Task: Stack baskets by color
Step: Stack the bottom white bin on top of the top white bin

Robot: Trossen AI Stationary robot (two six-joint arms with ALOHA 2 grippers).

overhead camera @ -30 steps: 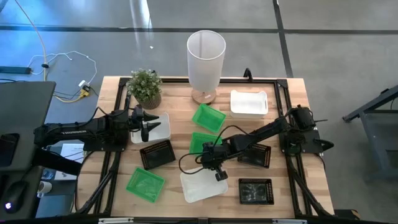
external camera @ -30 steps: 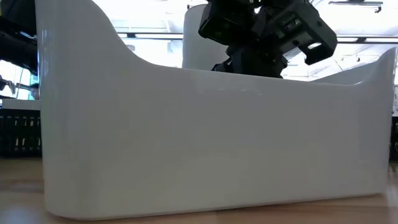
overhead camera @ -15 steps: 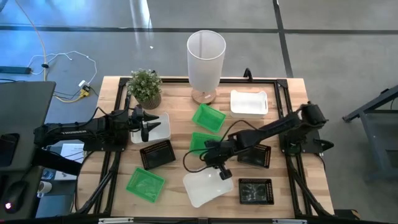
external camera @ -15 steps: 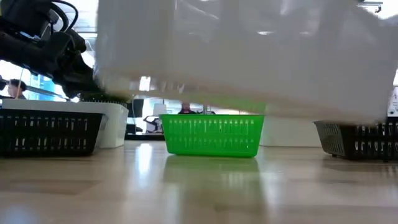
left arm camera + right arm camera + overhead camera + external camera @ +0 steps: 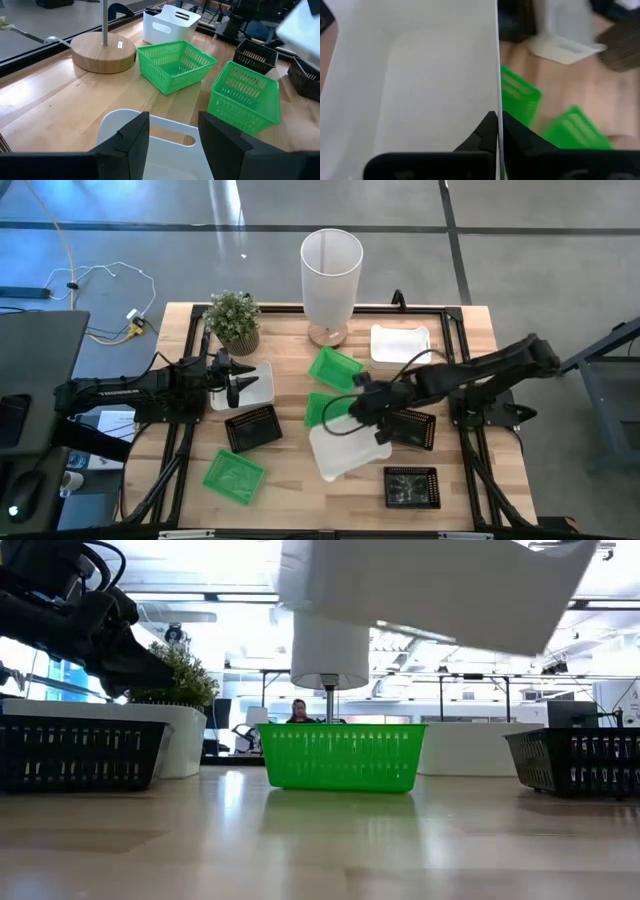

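Carried white basket (image 5: 347,445), lifted clear of the table, tilted, near the table's middle toward 5 o'clock in the overhead view. Pinched along one thin side wall by the right gripper (image 5: 372,423), fingers closed flat on that wall; wall seen edge-on between the two fingertips in the right wrist view. Basket hanging out from the gripper toward 7 o'clock, long axis running roughly 8 to 2 o'clock.

Likely homes, as a judgement: white basket by the lamp side (image 5: 400,345), at about 1 o'clock from the gripper and on the right arm's own side, so the nearer match; long axis there lying 9 to 3 o'clock, so a turn of the carried basket needed before nesting. Other white basket (image 5: 247,385) at 9 o'clock, under the left gripper (image 5: 234,383), fingers parted over its rim and closed on nothing.

Between carried basket and far white one: two green baskets (image 5: 334,369), (image 5: 322,408) and a black basket (image 5: 411,429) just beside the right gripper. Further black baskets at (image 5: 252,427) and (image 5: 411,486); third green basket (image 5: 233,477) at 7 o'clock.

Beyond: tall white lamp (image 5: 331,270), potted plant (image 5: 235,320). No readable writing, brand or label anywhere.
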